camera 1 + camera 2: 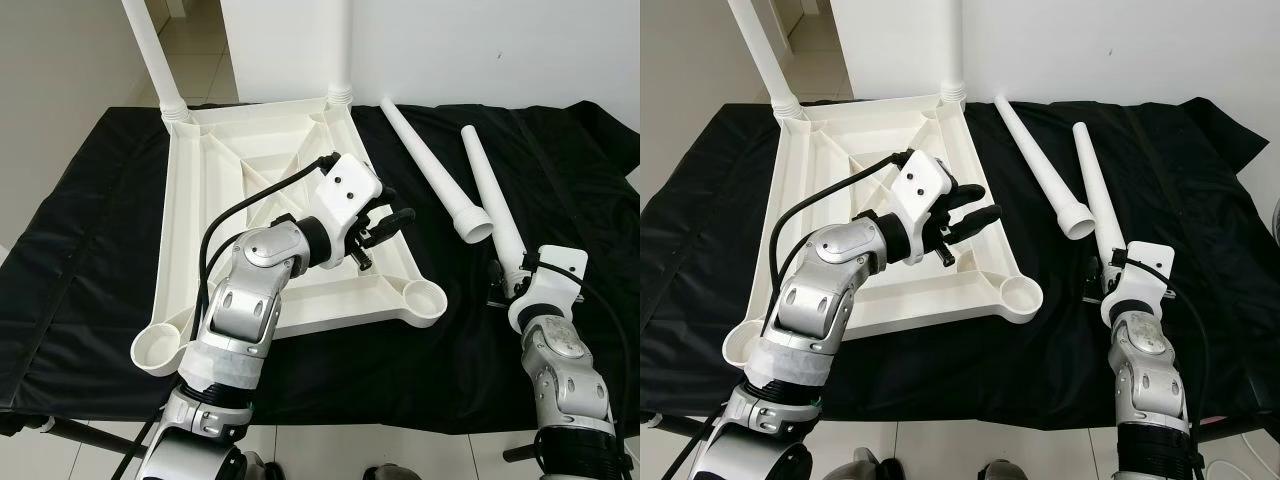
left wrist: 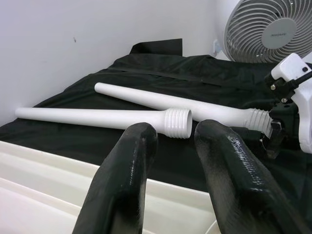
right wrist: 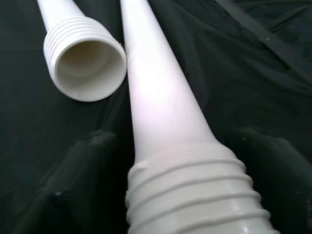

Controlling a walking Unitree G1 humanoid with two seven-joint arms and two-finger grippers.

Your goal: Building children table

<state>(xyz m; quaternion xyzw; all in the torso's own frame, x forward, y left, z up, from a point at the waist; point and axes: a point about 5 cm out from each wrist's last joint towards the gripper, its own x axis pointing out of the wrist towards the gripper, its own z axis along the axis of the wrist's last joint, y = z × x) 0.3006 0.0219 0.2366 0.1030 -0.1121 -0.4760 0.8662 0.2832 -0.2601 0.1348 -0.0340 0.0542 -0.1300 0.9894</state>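
The white table top (image 1: pixel 250 170) lies upside down on a black cloth. Two white legs (image 1: pixel 150 50) stand screwed into its far corners. The near corner sockets (image 1: pixel 425 298) are hollow. Two loose legs lie to the right: one (image 1: pixel 430 165) with its threaded end free, the other (image 1: pixel 490 185) running down to my right gripper (image 1: pixel 505 280). That gripper (image 3: pixel 180 161) is open around this leg just above its threads (image 3: pixel 190 195). My left gripper (image 1: pixel 395 205) hovers open above the table top's right rim, pointing toward the loose legs (image 2: pixel 97 117), nothing between its fingers (image 2: pixel 131 165).
The black cloth (image 1: pixel 90 230) covers the whole work surface and drapes over its near edge. White walls stand behind, with a doorway at the far left. A white fan (image 2: pixel 273 29) stands off to the right.
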